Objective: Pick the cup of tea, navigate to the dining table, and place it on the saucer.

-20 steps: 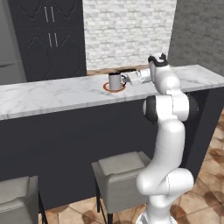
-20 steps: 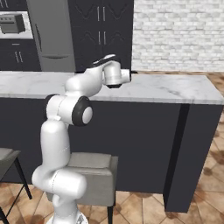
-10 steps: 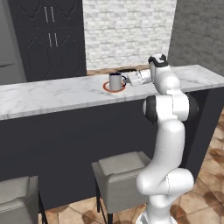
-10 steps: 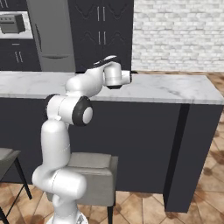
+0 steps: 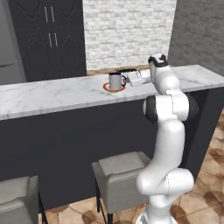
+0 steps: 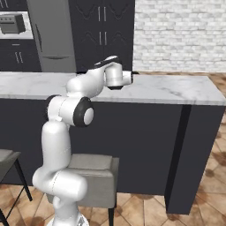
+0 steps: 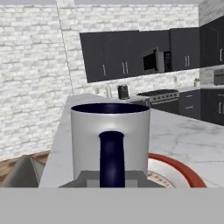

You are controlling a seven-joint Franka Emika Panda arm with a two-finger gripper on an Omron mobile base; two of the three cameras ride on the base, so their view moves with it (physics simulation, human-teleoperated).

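1. On the dining table, over the saucer: now sits the cup of tea, a second ago a touch to the left.
2. Means placement looks nearly done; release and retreat remain.
3. Gripper reaches in from the right of the left base view, clamped on the cup's dark handle, jaws held apart by its thickness.
4. Seen from the hand: cup upright, dead ahead, touching the fingers, orange rim of the saucer curving out beneath to the right.
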